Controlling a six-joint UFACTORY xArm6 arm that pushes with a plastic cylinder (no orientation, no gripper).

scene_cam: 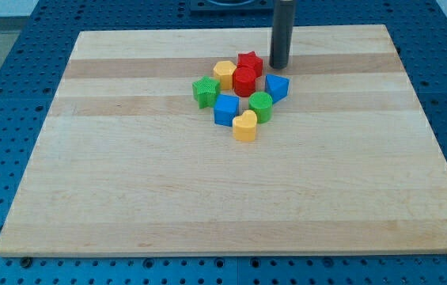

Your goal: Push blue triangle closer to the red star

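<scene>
The blue triangle (278,87) lies on the wooden board (128,174), at the right edge of a cluster of blocks. The red star (249,62) sits at the top of the cluster, up and to the left of the blue triangle, with a small gap between them. My tip (278,66) stands just right of the red star and directly above the blue triangle in the view, close to both. The rod rises from it to the view's top.
A red cylinder (244,81) sits below the star. A yellow block (224,74), a green star (205,91), a blue cube (225,110), a green cylinder (260,106) and a yellow heart (244,126) fill the cluster.
</scene>
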